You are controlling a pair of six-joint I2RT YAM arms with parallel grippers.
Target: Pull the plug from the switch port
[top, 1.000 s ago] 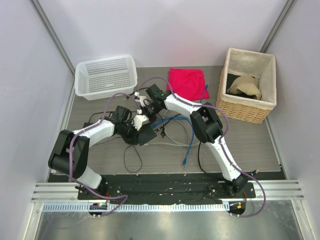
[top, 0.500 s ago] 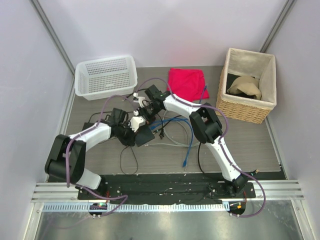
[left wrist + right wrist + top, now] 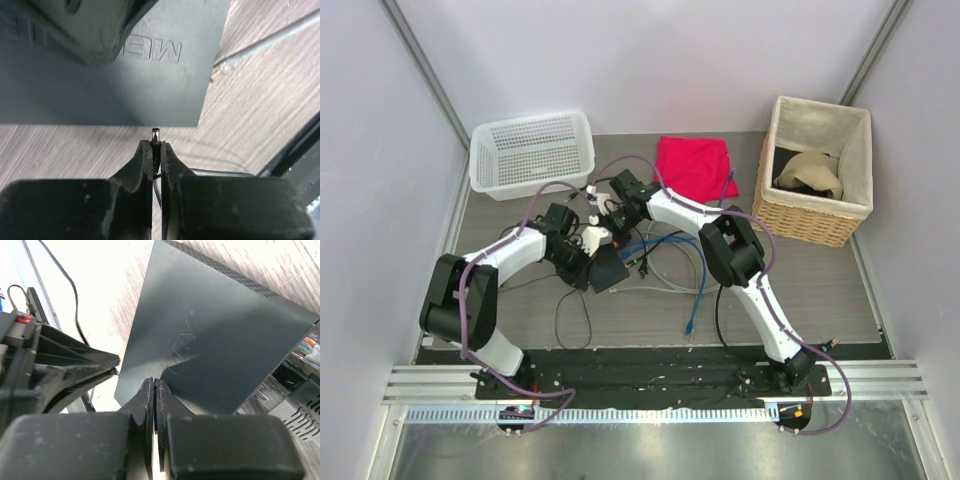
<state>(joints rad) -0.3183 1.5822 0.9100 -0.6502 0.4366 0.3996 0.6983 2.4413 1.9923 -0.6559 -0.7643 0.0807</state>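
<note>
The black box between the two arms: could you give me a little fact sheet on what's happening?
switch: on table, between both grippers
plug: out of its port, tip bare beside the switch edge
left gripper: shut on plug
right gripper: shut, fingertips on switch top
nearby: loose cables, red cloth, white basket, wicker basket

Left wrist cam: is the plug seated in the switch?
No, the plug, pinched in the left tool, shows its bare tip outside the switch edge.
</note>
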